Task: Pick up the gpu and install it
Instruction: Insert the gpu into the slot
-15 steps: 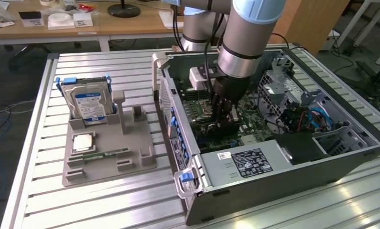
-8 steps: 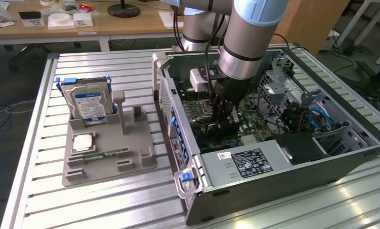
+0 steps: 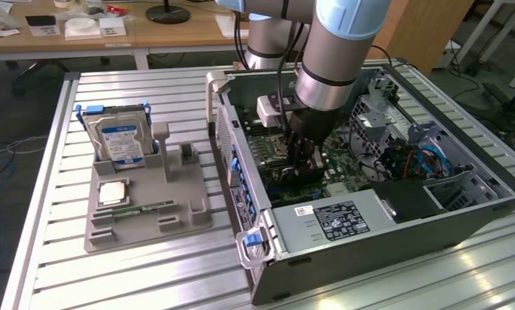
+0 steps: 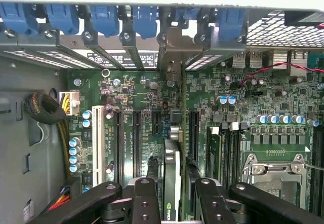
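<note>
Pincer: black two-fingered pincer [image 4: 172, 196], clamped edge-on across the thin flat gpu card [image 4: 171, 183], fingers [image 4: 144, 198] on either face.
Card position: deep inside the open grey computer case [image 3: 464, 213] on the slatted metal bench [image 3: 154, 271], standing on edge above the green motherboard [image 4: 147, 122], apparently at an expansion slot.
Orientation: long axis runs along the black expansion slots [image 4: 136, 143]; silvery end bracket [image 4: 174, 51] points toward the case's rear slot openings.
Technique (judgement): keep the card upright, edge parallel to the slot, bracket aligned with its opening; press straight down.
</note>
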`<state>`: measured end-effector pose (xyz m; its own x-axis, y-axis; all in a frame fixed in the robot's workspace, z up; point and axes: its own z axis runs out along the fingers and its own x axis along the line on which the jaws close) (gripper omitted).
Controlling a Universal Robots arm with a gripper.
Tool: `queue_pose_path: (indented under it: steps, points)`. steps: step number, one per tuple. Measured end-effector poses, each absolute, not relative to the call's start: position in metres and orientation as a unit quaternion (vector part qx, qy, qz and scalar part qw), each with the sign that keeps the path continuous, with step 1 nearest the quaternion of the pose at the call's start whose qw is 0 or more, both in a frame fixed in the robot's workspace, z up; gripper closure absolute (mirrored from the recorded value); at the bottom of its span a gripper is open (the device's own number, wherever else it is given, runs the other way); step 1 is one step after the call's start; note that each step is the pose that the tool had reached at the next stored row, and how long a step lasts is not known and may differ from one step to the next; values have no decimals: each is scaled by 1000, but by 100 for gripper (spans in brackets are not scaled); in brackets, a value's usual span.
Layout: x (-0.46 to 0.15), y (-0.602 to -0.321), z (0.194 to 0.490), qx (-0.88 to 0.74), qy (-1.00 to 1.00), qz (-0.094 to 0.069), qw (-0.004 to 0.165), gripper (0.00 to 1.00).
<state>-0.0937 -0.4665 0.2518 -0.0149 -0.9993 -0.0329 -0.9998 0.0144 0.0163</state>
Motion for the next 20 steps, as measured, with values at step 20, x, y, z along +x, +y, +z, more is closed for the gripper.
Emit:
queue_pose_path:
  steps: [20]
  points:
    - [-94, -466, 252, -702, 712, 17, 6, 74]
